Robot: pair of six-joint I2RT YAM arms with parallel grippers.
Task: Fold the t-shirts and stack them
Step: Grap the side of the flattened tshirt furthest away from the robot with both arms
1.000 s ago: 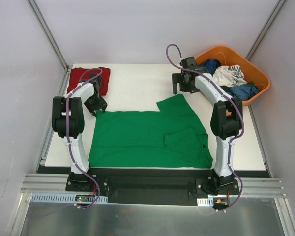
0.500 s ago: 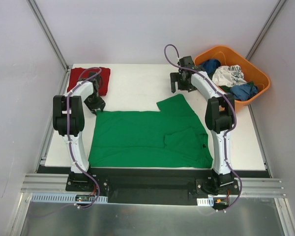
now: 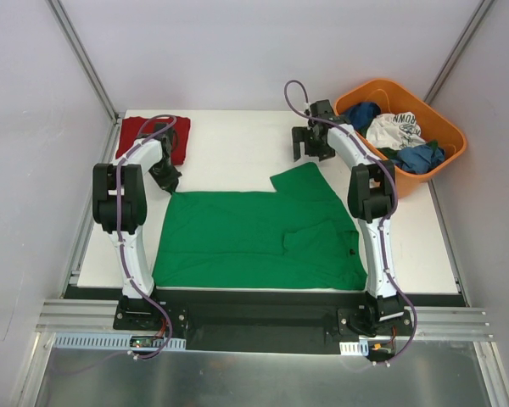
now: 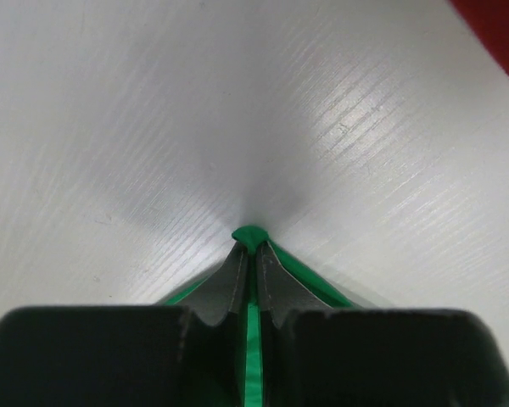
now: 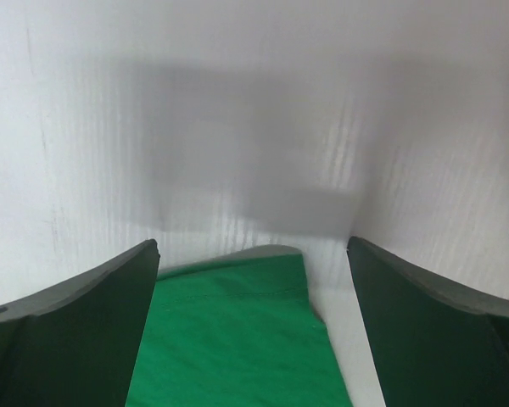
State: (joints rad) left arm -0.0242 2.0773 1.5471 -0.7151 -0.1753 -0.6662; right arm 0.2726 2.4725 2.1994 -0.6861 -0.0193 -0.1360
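The bright green t-shirt [image 3: 254,237] lies spread flat across the near half of the white table [image 3: 237,144]. My left gripper [image 3: 168,180] is down at the shirt's far left corner. In the left wrist view that gripper [image 4: 251,254] is shut on a pinch of green fabric [image 4: 252,235], which pokes out past the tips. The dark red t-shirt [image 3: 149,131] lies folded in the far left corner, and its edge [image 4: 502,34] shows in the left wrist view. My right gripper [image 3: 308,153] hovers open over the green sleeve tip [image 5: 229,339], which lies between its fingers without touching them.
An orange basket [image 3: 455,151] stands at the far right, holding blue garments [image 3: 420,158] and a white printed one [image 3: 394,129]. Metal frame posts rise at the far corners. Bare table lies between the red shirt and my right gripper.
My left gripper has closed on the green shirt's far left corner. The right gripper has drifted slightly left, still open.
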